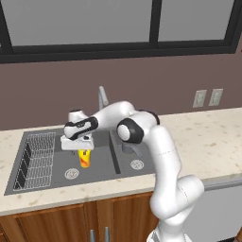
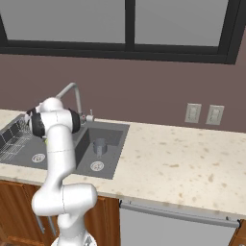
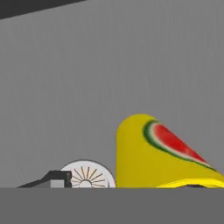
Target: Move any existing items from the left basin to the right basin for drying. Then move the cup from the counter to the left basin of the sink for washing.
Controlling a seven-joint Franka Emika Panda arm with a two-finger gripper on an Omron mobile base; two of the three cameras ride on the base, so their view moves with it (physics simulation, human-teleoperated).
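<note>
The yellow cup (image 1: pixel 85 158) with its red mark is upright low in the left basin (image 1: pixel 100 165), right under my gripper (image 1: pixel 84 149). In the hand view the cup (image 3: pixel 153 157) sits close at the lower right. My left fingertip (image 3: pixel 54 178) is set wide to the side, clear of the cup's wall, so the gripper is open. The other fingertip is hidden. I cannot tell whether the cup rests on the basin floor. The grey metal pot (image 2: pixel 99 145) stands in the right basin (image 2: pixel 115 139), and is partly hidden behind my arm as the pot (image 1: pixel 128 148).
A wire rack (image 1: pixel 38 158) fills the left basin's left side, and its round drain (image 1: pixel 72 173) lies beside the cup. The silver faucet (image 2: pixel 72 91) rises behind the divider. Beige counter (image 2: pixel 182 158) stretches to the right, with two wall outlets (image 2: pixel 202 114) above it.
</note>
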